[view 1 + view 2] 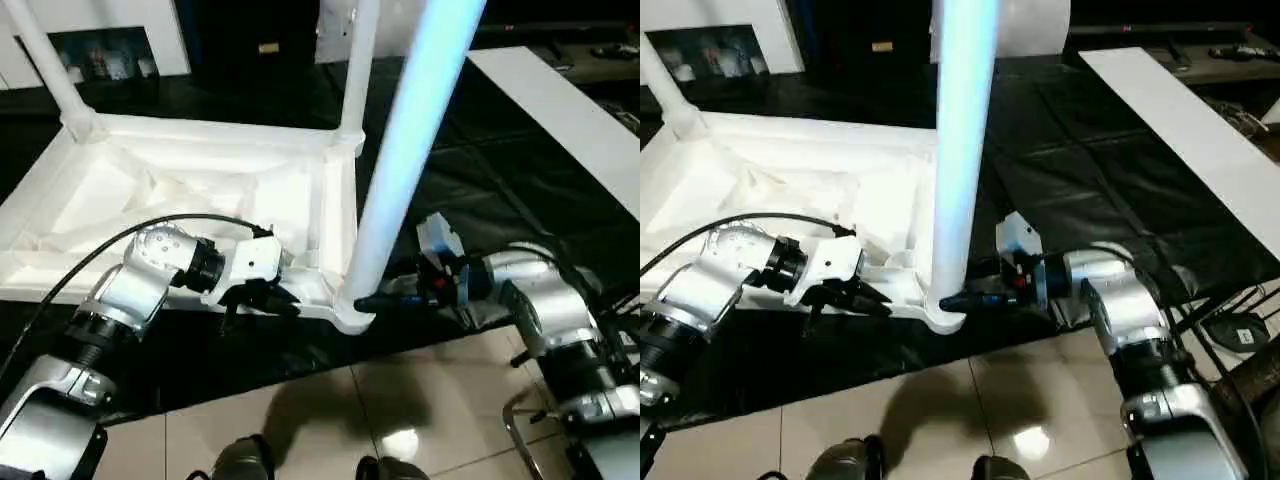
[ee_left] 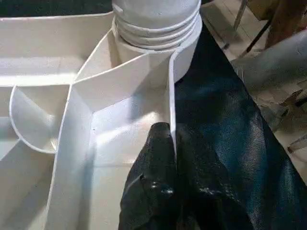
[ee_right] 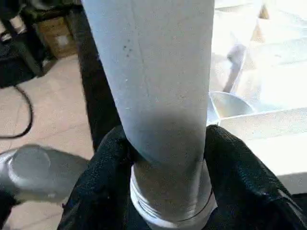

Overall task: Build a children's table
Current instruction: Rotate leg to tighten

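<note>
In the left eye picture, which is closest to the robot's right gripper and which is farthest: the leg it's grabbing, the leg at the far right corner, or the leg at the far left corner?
From the right gripper:
1. The grabbed leg, between its fingers at the near corner.
2. The far right corner leg, behind it.
3. The far left corner leg, across the table top.

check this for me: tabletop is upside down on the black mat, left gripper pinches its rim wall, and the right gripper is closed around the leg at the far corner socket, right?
Not quite. The right gripper is closed around the leg at the near corner socket, closest to the robot, as the left eye view shows. The rest holds: the tabletop lies upside down on the black mat, and the left gripper pinches its rim wall.
</note>
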